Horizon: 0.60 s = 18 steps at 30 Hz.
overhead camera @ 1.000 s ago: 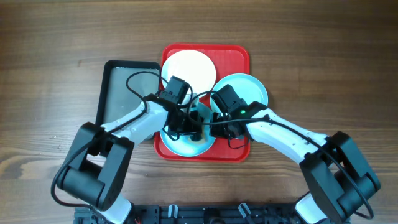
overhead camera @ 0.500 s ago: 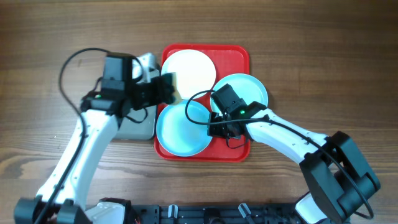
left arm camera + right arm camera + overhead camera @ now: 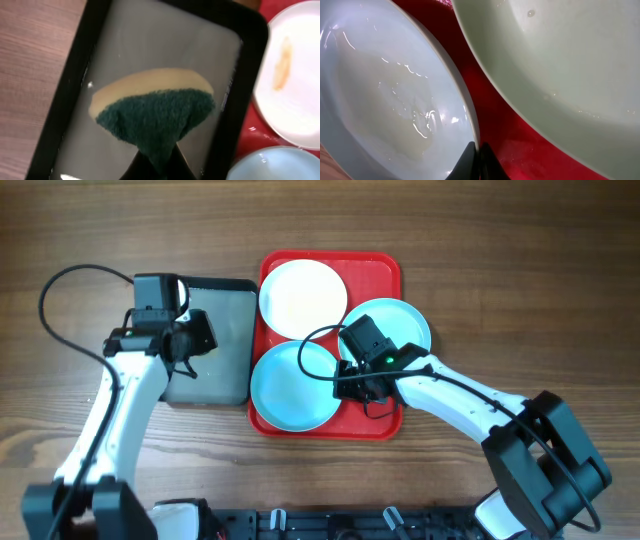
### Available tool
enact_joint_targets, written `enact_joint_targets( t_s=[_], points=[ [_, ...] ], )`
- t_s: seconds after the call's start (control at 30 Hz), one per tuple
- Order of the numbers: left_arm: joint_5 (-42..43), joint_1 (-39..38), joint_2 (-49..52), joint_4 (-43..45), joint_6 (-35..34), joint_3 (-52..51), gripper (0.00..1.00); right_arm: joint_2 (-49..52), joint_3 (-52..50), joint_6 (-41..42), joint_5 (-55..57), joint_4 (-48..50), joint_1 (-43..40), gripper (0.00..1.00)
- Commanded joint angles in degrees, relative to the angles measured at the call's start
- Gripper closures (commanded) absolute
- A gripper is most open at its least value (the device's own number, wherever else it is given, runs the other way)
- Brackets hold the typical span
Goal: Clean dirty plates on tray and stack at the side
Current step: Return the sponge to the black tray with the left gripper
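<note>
Scrubbing step: the left pincer [image 3: 157, 165], clamped on a green-and-yellow sponge [image 3: 155, 117], hangs over the dark grey tray [image 3: 230, 375]. The right pincer [image 3: 345, 383] pinches the rim of the near pale-aqua round plate [image 3: 290, 385] on the red plastic tray [image 3: 385, 275]. Next, I judge, the sponge must be set down in the dark grey tray.

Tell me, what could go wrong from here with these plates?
The right gripper pinches only the thin rim of the near aqua plate, which looks wet; it may slip. The other aqua plate overhangs the red tray rim and could tip if nudged. The white plate bears a yellow smear, and the sponge in the left gripper is off over the grey tray; it might get stacked dirty.
</note>
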Motion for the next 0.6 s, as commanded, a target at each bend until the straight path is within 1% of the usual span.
enact_joint_targets(
  t_s=[0.0,0.13,0.3,0.4,0.43,0.5,0.53,0.57],
  points=[
    [-2.03,0.72,5.79,7.21,1.99,-0.59,0.96,0.76,0.37,0.04,-1.18,0.35,0.39,0.96],
    [-0.48,0.70,11.47,15.93,1.99,-0.57,0.96,0.76,0.37,0.02,-1.16,0.35,0.39,0.96],
    [0.72,0.68,17.16,21.49,1.99,-0.57,0.96,0.76,0.37,0.02,-1.16,0.42,0.39,0.96],
    [0.74,0.68,19.96,23.82,1.97,-0.57,0.93,0.76,0.37,0.04,-1.18,0.44,0.39,0.96],
    [0.74,0.68,20.50,24.41,1.95,-0.57,0.89,0.76,0.37,0.07,-1.18,0.44,0.39,0.96],
    [0.74,0.68,20.59,24.92,1.95,-0.57,0.60,0.76,0.37,0.07,-1.16,0.44,0.39,0.96],
    [0.74,0.68,20.33,25.24,1.95,-0.57,0.55,0.76,0.37,0.07,-1.16,0.44,0.39,0.95],
    [0.72,0.68,19.96,25.57,1.97,-0.55,0.52,0.76,0.37,0.07,-1.16,0.46,0.39,0.94]
  ],
)
